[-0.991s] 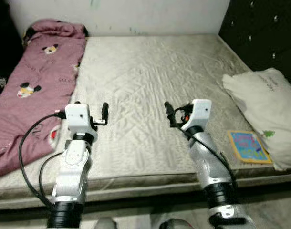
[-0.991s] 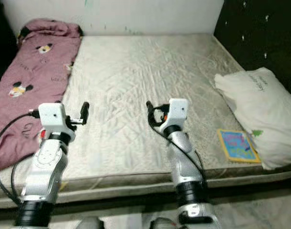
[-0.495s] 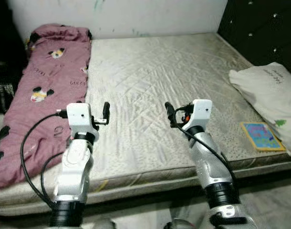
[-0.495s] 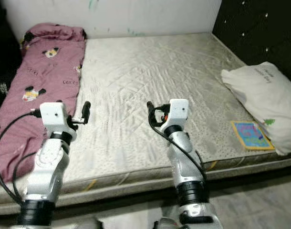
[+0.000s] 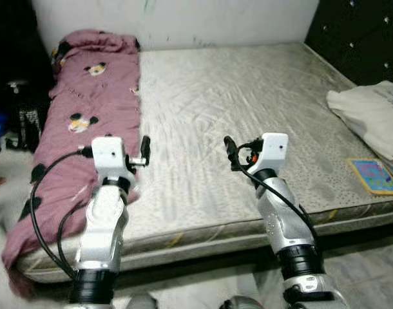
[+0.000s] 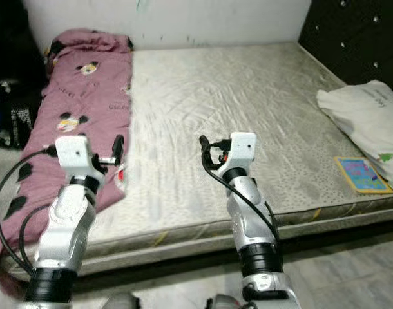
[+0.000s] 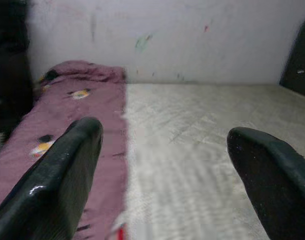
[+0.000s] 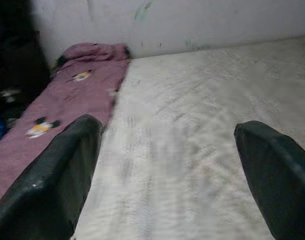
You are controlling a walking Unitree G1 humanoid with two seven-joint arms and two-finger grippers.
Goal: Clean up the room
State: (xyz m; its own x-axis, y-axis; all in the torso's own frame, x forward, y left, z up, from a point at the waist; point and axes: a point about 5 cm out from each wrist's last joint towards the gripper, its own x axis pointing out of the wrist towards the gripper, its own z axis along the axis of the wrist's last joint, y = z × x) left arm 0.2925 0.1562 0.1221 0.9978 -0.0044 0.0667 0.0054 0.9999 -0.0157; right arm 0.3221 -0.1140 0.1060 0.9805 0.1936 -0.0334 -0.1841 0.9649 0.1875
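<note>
Pink blanket (image 5: 74,129) sprawls down left strip of bed (image 5: 248,96), lower end spilling over edge toward floor — likely first pickup. Left tool (image 5: 143,149) hovers at blanket's inner hem, fingers wide, empty. Bare mattress centre: open room for reach. Right tool (image 5: 230,151) raised over it, fingers wide, empty. Far right: white pillow (image 5: 370,112), colourful book (image 5: 375,176) near mattress edge.

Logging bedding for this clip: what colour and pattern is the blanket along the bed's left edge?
Dusty pink blanket with small cartoon-mouse prints, clearest in the left eye view.
</note>
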